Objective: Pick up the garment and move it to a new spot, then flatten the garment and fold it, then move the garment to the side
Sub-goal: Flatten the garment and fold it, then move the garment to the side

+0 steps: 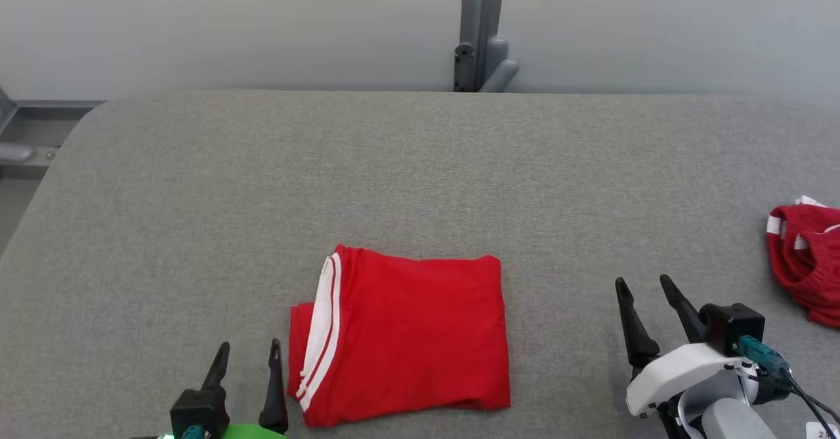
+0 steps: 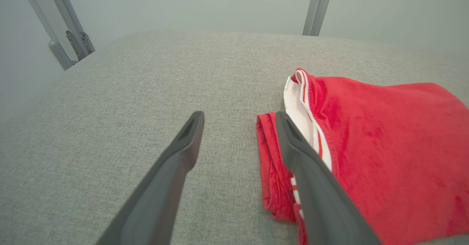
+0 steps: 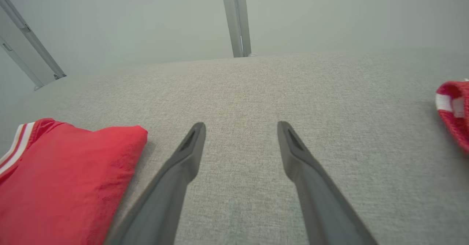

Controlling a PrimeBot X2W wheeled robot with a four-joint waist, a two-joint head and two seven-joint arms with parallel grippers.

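The left end effector point(image 1: 250, 344), released and empty, sits just beside the striped left edge of the folded red garment point(image 1: 407, 334) on the desk point(image 1: 420, 163); the right end effector point(image 1: 642, 279), also released, stands farther off, so the left looks nearer

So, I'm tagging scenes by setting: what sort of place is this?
Probably a lab test bench: a grey fabric-covered table, bare pale wall with a metal post, and a folded red garment.
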